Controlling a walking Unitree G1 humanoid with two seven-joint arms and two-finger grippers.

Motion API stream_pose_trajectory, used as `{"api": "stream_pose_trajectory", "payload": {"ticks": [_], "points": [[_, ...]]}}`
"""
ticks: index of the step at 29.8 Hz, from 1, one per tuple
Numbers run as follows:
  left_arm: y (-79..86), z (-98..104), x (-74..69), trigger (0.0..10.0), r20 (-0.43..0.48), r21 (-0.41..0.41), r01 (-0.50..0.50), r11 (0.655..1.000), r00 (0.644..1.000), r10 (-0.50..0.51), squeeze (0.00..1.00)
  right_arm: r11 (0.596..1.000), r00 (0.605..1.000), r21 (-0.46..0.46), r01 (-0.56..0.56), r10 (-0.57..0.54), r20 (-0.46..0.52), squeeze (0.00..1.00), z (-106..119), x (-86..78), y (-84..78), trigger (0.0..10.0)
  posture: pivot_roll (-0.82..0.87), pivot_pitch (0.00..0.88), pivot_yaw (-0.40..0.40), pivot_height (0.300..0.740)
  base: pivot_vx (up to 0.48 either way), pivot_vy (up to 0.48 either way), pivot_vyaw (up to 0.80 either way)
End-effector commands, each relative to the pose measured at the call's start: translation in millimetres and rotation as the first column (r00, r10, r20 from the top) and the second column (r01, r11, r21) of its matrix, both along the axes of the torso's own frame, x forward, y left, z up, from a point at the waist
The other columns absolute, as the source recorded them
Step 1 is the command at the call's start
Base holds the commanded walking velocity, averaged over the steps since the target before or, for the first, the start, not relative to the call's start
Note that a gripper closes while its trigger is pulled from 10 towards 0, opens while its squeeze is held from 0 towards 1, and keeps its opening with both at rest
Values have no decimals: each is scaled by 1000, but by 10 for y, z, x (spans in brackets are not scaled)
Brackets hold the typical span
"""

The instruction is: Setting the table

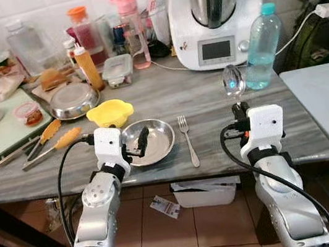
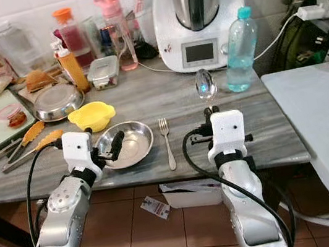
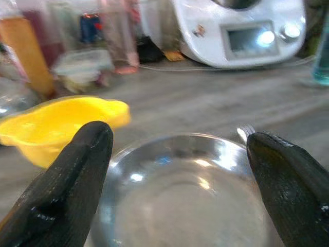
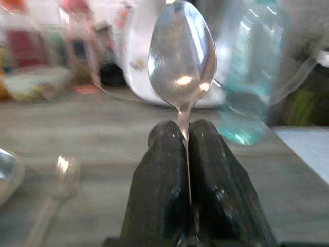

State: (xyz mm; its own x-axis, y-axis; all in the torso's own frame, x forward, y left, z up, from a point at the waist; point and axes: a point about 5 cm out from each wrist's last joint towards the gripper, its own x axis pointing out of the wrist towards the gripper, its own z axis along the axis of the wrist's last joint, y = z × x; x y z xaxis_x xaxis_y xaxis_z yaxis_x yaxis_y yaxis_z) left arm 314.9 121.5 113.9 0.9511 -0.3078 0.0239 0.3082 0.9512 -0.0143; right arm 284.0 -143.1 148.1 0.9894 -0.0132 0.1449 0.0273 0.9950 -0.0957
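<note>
Steel plate [image 1: 154, 139] and fork [image 1: 187, 138] already laid at centre frame on the table [image 1: 210, 94] — the spoon [image 1: 233, 80] isn't down yet, clenched upright in the right end effector [image 1: 238, 108], right of the fork. Left end effector [image 1: 137, 145] hangs released over the plate's rim.

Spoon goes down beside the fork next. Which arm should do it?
Right, most likely. The right gripper is shut on the spoon, held upright above the counter to the right of the fork. The left gripper is open and empty at the steel plate.
</note>
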Motion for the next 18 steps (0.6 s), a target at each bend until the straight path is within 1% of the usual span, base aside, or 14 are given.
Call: {"api": "stream_pose_trajectory", "payload": {"ticks": [1, 2, 4, 7, 12, 18], "points": [[-2, 23, -4, 10000, 8, 9, 12, 1000, 1000, -12, 0, 1000, 1000, 6, 14, -14, 0, 0, 9, 3, -35, 10000, -123, 0, 108, 740, 0, 409, -456], [-2, 23, -4, 10000, 8, 7, 12, 1000, 1000, -12, 0, 1000, 1000, 5, 15, -15, 0, 0, 9, 3, -35, 10000, -123, 0, 108, 740, 0, 409, -456], [-28, 40, -22, 10000, 21, -1, 30, 1000, 999, -30, 0, 1000, 1000, 5, 21, -21, 3, 0, 16, 8, -45, 10000, -121, 0, 107, 740, 0, 0, 0], [-30, 36, -23, 10000, 19, -3, 31, 1000, 999, -31, 0, 1000, 1000, 5, 21, -21, 3, 0, 15, 10, -46, 10000, -120, 0, 107, 740, 0, 0, 0], [-65, 28, -46, 10000, 14, -6, 61, 998, 998, -60, 0, 1000, 1000, 3, 21, -21, 2, 0, 15, 12, -43, 10000, -119, 0, 105, 740, 0, 0, 0], [-122, 25, -86, 10000, 16, 16, 114, 993, 993, -114, 0, 1000, 1000, 12, 21, -21, -1, 0, 16, 20, -52, 10000, -116, 0, 100, 740, 0, 0, 0]]}}
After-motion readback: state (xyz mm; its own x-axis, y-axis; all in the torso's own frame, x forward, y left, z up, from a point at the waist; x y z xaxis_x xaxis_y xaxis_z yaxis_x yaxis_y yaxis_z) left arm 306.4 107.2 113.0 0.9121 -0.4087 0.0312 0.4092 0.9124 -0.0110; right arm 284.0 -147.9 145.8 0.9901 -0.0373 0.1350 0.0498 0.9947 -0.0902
